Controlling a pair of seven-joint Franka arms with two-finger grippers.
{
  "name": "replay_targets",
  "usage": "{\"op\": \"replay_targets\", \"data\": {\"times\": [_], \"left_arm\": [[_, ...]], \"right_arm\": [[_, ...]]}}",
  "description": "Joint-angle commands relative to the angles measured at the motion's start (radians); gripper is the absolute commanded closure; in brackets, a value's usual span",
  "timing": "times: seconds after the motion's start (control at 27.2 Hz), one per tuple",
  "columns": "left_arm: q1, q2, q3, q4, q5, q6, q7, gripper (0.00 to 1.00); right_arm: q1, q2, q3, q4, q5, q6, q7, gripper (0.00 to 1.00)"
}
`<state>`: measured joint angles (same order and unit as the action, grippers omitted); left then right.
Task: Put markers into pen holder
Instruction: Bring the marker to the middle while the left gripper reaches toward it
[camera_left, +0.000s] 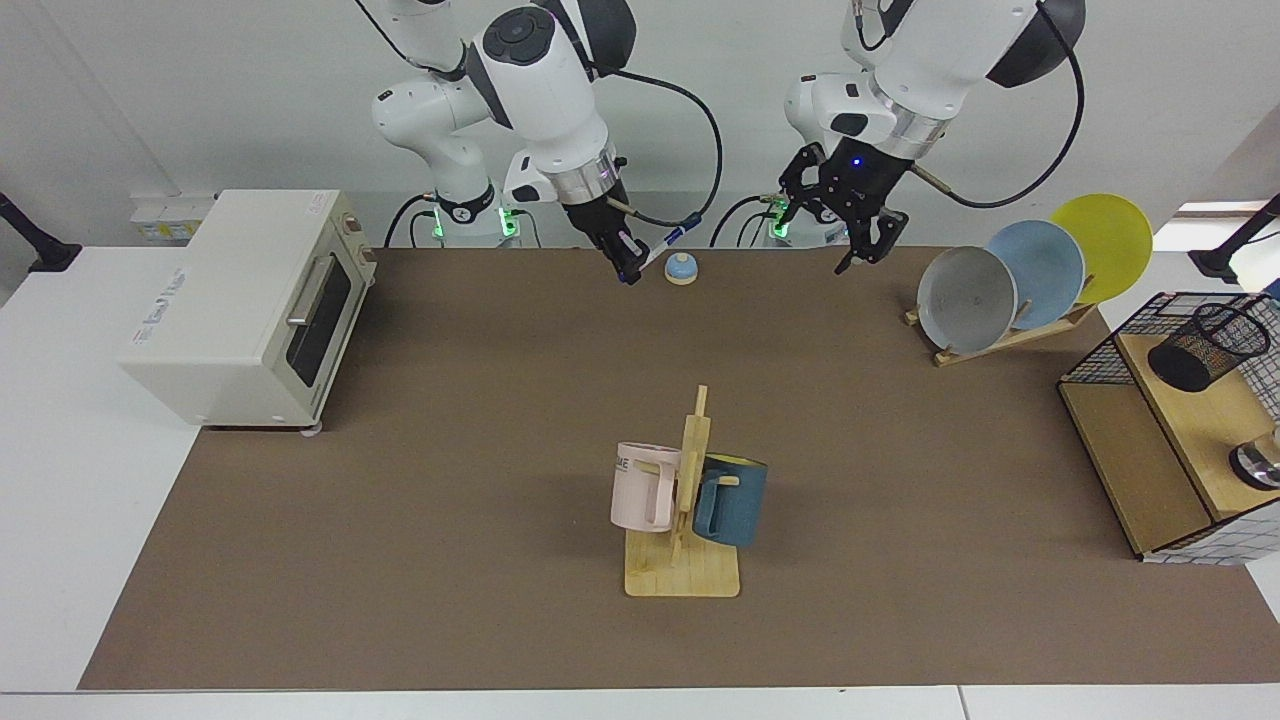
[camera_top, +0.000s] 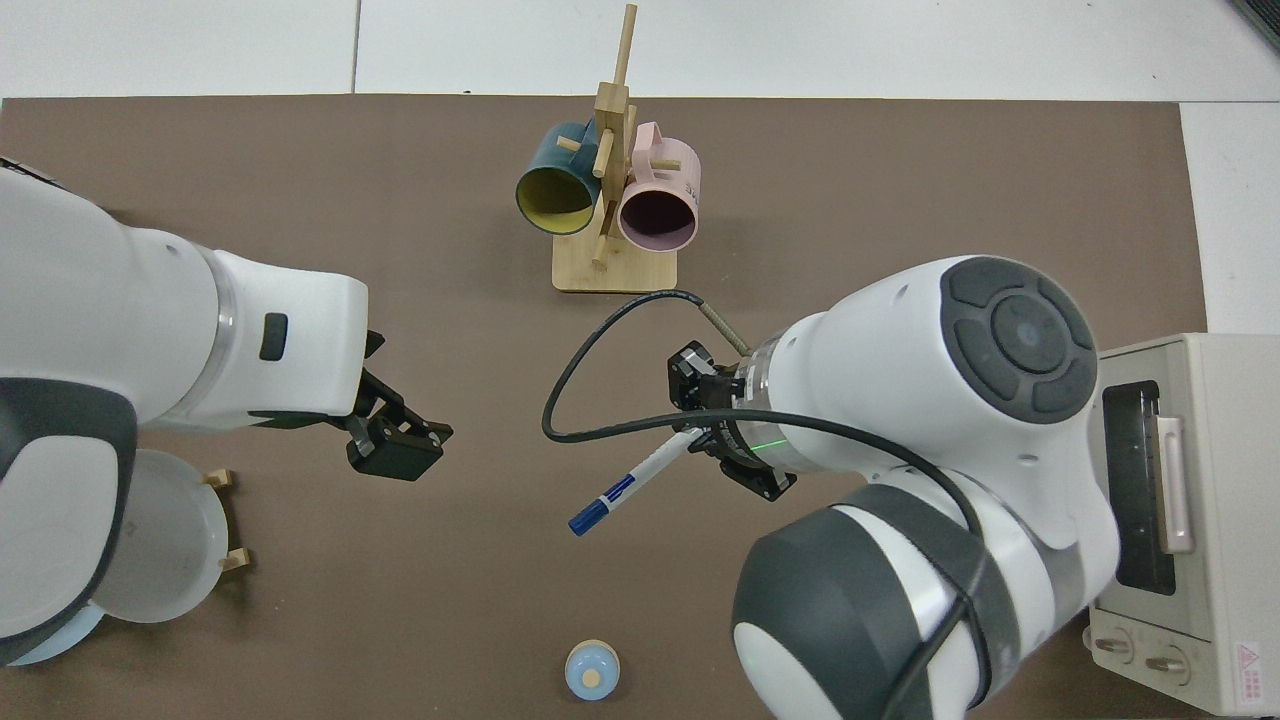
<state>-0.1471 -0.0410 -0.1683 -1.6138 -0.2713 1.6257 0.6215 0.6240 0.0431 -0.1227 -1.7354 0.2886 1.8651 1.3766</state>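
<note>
**Marker held aloft for a hand-over, holder far off at the table's end**

The right gripper (camera_left: 628, 268) is clamped on the white end of the marker (camera_top: 628, 483), leaving the blue-capped end jutting free into open air toward the other arm. Held by one end like this, the free length seems offered for a second grasp, which makes sense: the pen holder (camera_left: 1207, 346) sits tilted inside a wire basket frame (camera_left: 1100, 352) at the far end of the table, on the left arm's side and well apart from the right gripper. In my judgement a pass between arms is the step in hand.

The right arm reaches out from its base with the wrist angled down and sideways, the marker clear of the table, above the brown mat (camera_left: 450, 450) near a small blue bell (camera_left: 681, 268). The left gripper (camera_left: 862, 245) hangs above the mat, fingers spread and empty, pointing down toward the middle and near the marker's capped end, though not touching it
</note>
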Motion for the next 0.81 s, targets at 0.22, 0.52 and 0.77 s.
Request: {"op": "replay_targets", "data": {"times": [0.22, 0.52, 0.77], "left_arm": [[-0.008, -0.089, -0.028, -0.132, -0.117, 0.062, 0.175, 0.0], [-0.037, -0.187, -0.033, -0.276, -0.198, 0.158, 0.181, 0.0], [-0.094, -0.198, -0.04, -0.328, -0.201, 0.221, 0.205, 0.0]], "right_arm": [[0.034, 0.052, -0.003, 0.079, -0.04, 0.011, 0.171, 1.0], [0.036, 0.077, -0.003, 0.132, -0.028, 0.003, 0.234, 1.0], [0.034, 0.077, -0.003, 0.132, -0.028, 0.003, 0.246, 1.0]]}}
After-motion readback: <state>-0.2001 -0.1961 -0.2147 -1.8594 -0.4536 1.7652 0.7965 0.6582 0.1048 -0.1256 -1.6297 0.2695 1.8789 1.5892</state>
